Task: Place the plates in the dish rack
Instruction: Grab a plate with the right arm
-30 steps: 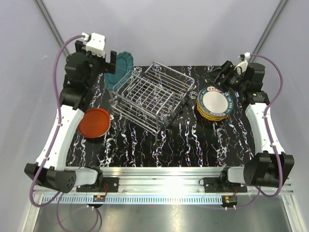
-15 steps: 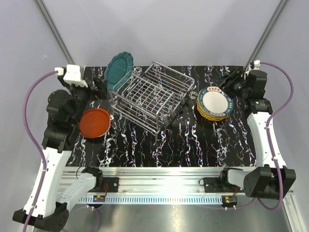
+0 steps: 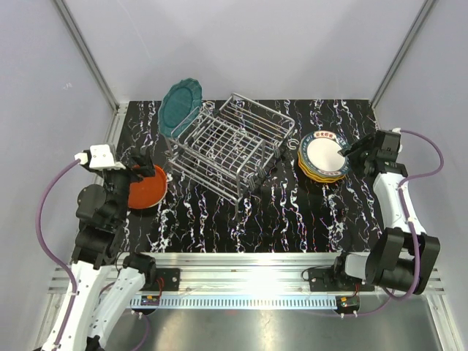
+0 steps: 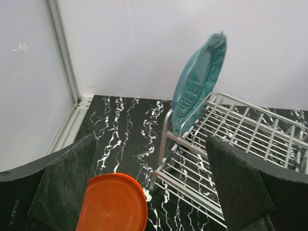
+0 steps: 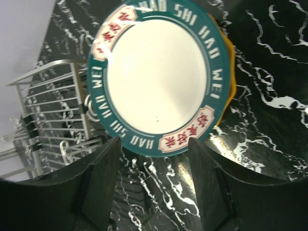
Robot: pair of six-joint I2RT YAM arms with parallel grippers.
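With its fingers spread wide and nothing between them, the left claw (image 4: 150, 147) hovers at the left side of the black marbled table (image 3: 292, 219). A red-orange plate (image 4: 113, 204) lies flat on the table well below and ahead of the claw, in the gap between the two fingers. Neither finger touches it. Farther ahead and to the right of this claw stands the dish rack (image 4: 240, 139), a silver wire frame. A teal scalloped plate (image 4: 199, 82) stands on edge in the rack's nearest end, tilted and rising well above the wires. The other slots that show hold no plates.

Across the table, the right claw (image 5: 153, 144) is low and also apart, gripping nothing. Directly ahead of its fingertips sits a stack of plates (image 3: 325, 153). The top one is a cream plate with a lettered teal rim (image 5: 159, 72), and its near edge lines up with the gap between the fingers. Beneath it, a yellow-orange plate (image 5: 230, 91) peeks out on the right side. The rack lies beyond the stack, to the left of this claw, close beside the plates.
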